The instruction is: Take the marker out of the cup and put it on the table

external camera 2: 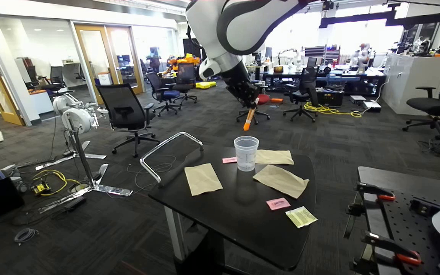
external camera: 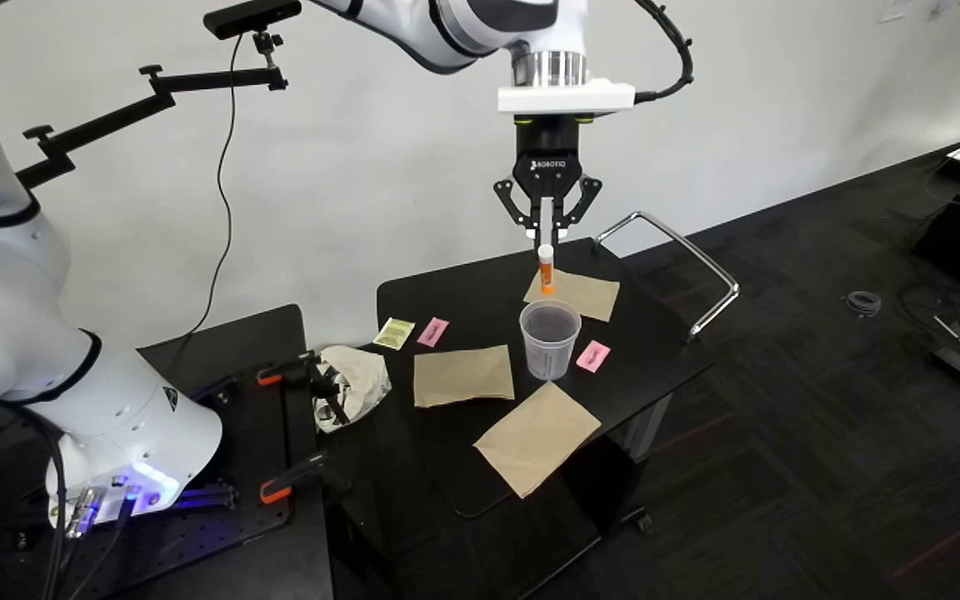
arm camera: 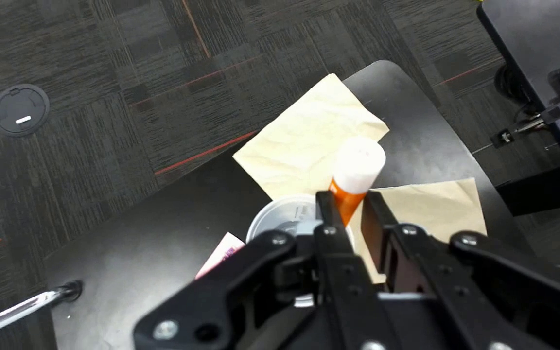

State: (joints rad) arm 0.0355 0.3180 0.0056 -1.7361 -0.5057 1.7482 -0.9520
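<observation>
My gripper (external camera: 546, 249) is shut on the orange-red marker (external camera: 547, 277) with a white end. It holds the marker in the air above the translucent cup (external camera: 548, 354). In an exterior view the marker (external camera 2: 248, 120) hangs tilted, its orange end just above the cup's rim (external camera 2: 246, 154), apart from it. In the wrist view the marker (arm camera: 358, 165) sits between the fingertips, and the fingers partly hide the cup (arm camera: 272, 216). The cup stands upright on the black table (external camera 2: 239, 214); no marker shows inside it.
Several brown paper pieces lie around the cup, such as the near one (external camera: 538, 437) and another (external camera: 463, 375). Pink packets (external camera: 593, 357) and a yellow packet (external camera: 394, 333) lie on the table. A metal bar (external camera: 688, 250) rises at the table's edge. Clamps (external camera 2: 390, 246) sit on the robot's bench.
</observation>
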